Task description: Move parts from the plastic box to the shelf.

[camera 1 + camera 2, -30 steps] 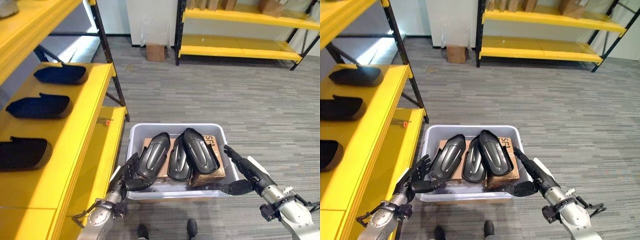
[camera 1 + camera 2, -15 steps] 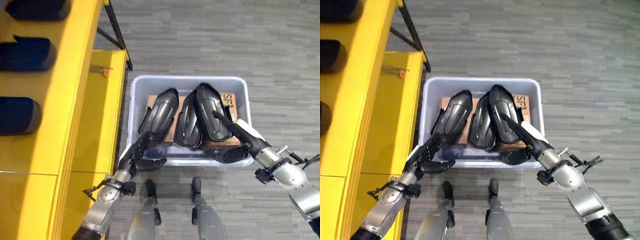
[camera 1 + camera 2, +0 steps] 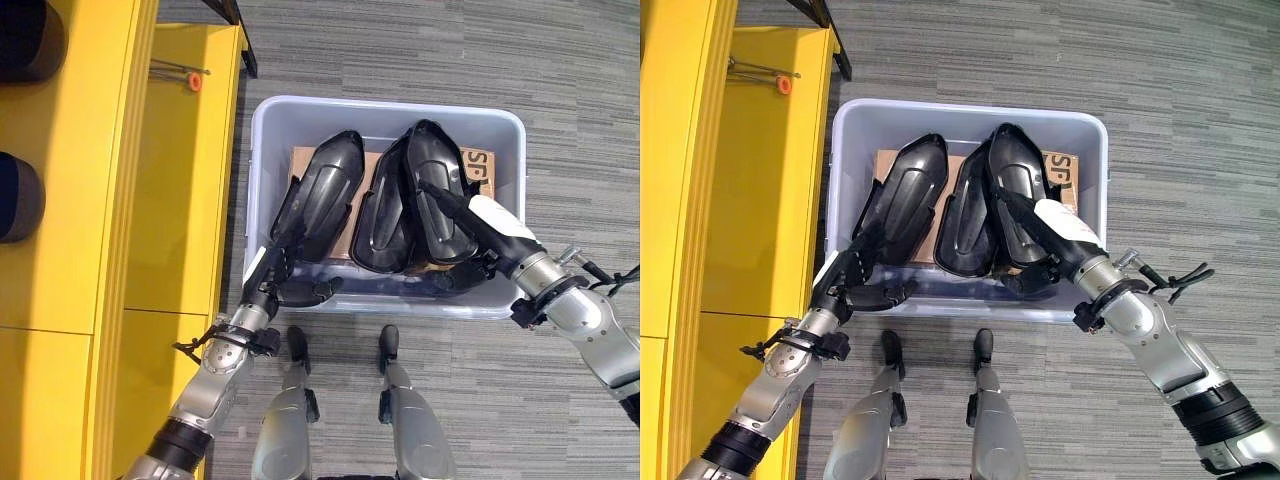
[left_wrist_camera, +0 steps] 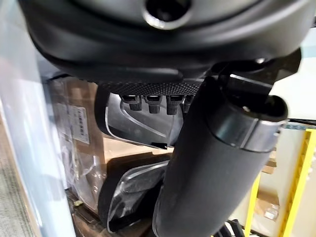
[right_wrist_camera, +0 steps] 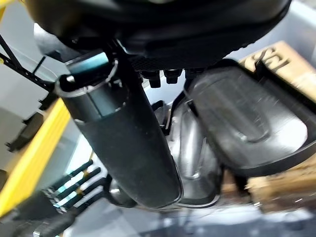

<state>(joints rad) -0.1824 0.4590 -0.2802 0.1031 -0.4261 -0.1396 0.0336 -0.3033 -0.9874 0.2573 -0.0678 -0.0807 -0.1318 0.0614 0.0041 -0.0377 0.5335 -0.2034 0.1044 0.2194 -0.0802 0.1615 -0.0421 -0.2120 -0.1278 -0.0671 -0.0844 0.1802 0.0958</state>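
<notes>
Lying side by side in the pale grey plastic box [image 3: 505, 180], three glossy black moulded shell parts rest on a brown cardboard carton [image 3: 478, 163]. The left hand [image 3: 283, 270] reaches fingers along the left-most part [image 3: 325, 190], thumb spread wide over the box's near wall (grip unclear). The right hand [image 3: 1045, 235] lies outstretched on the right-most part [image 3: 1012, 190]. Beside the box stands a yellow metal shelf [image 3: 175, 200].

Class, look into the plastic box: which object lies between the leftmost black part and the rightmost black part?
In the left eye view, a third black part lies between the leftmost part and the rightmost part, inside the plastic box.
</notes>
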